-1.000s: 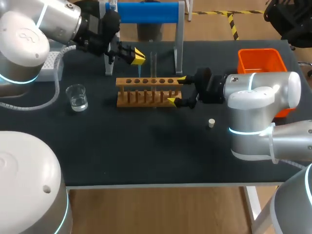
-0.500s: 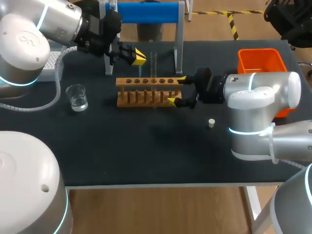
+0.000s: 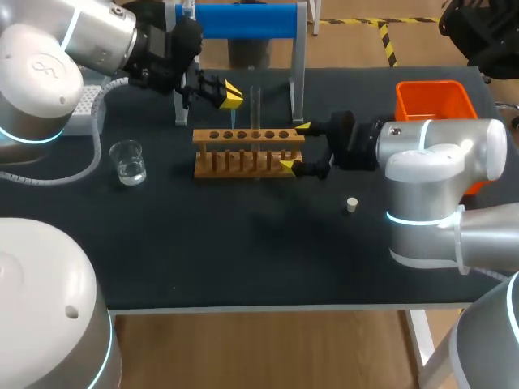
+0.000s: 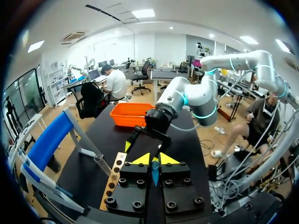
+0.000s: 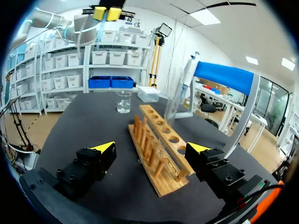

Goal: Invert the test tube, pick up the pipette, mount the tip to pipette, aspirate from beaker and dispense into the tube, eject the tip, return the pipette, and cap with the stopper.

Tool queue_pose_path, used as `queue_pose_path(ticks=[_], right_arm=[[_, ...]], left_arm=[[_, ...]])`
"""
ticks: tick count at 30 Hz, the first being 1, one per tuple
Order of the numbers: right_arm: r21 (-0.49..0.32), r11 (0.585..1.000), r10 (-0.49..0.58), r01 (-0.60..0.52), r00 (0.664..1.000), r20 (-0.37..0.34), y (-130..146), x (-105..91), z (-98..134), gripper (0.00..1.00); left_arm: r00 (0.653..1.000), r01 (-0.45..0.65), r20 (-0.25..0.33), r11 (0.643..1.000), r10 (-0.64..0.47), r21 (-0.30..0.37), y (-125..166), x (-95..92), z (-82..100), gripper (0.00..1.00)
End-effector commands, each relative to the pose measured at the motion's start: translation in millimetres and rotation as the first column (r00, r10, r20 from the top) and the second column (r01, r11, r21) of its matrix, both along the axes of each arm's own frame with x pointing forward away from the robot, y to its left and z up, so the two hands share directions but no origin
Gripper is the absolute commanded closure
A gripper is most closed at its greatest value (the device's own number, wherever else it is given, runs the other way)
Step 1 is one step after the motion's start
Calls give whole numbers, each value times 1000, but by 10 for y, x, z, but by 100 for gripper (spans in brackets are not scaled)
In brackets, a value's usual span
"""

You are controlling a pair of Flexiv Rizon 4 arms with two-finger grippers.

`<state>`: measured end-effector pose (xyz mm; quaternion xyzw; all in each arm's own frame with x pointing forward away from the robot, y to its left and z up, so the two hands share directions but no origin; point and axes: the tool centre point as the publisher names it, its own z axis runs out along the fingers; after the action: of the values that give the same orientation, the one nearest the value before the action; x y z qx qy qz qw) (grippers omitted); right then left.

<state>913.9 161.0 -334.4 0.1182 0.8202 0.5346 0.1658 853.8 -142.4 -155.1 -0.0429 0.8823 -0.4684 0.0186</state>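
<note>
My right jaws released, spread either side of the wooden rack's [image 3: 247,150] 3 o'clock end, test tube [image 3: 255,105] upright in the rack, my left jaws clenched on a teal tip [image 4: 152,169] at the tube's 10 o'clock.

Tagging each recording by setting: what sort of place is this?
Probably a mock chemistry bench for robot trials: a wooden test tube rack holding an upright clear glass tube, a glass beaker of clear liquid, and a small white stopper.
</note>
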Motion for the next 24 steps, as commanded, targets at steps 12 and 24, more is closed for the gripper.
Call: queue_pose_path(ticks=[12, 24], right_arm=[[185, 964, 178, -190, 981, 81, -146, -541, 507, 0], [276, 911, 297, -307, 952, 78, 125, -737, 743, 0]], left_arm=[[1000, 1, -2, 1000, -1, 4, 10, -6, 14, 100], [999, 8, 36, 1000, -8, -4, -90, -72, -11, 100]])
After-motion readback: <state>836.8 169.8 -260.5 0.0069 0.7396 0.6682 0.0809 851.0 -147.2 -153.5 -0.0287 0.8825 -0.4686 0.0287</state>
